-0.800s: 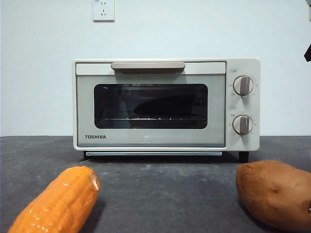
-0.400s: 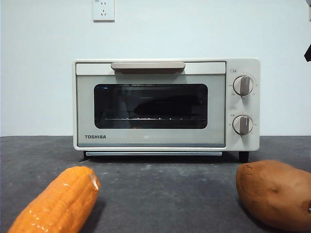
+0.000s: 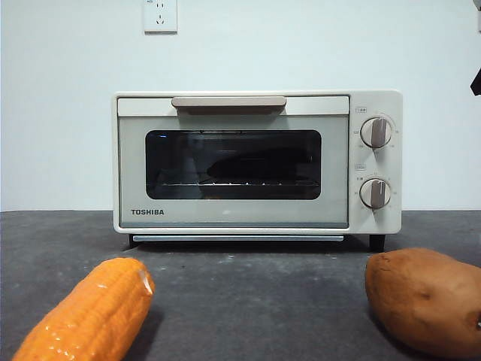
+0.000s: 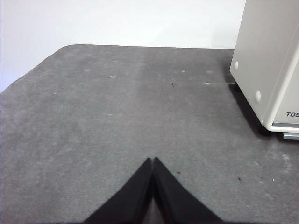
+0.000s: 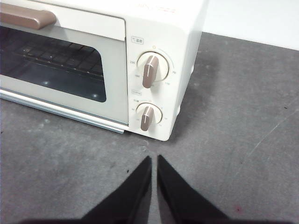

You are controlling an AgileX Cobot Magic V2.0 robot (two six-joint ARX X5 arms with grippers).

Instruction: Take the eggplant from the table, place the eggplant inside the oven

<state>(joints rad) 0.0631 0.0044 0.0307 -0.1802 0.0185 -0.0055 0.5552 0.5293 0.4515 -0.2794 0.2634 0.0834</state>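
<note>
The cream-white oven (image 3: 255, 162) stands at the back of the table (image 3: 255, 289) with its door closed. Behind the dark glass a dark elongated shape, the eggplant (image 3: 259, 161), lies on the wire rack. In the left wrist view my left gripper (image 4: 152, 161) hangs shut and empty over bare table, with the oven's side (image 4: 271, 65) off to one side. My right gripper (image 5: 154, 158) is shut and empty too, above the table in front of the oven's two knobs (image 5: 148, 70). In the front view only a black arm tip (image 3: 476, 81) shows at the right edge.
An orange corn cob (image 3: 86, 312) lies at the front left of the table and a brown sweet potato (image 3: 425, 299) at the front right. A wall socket (image 3: 160, 15) sits high on the white wall behind the oven.
</note>
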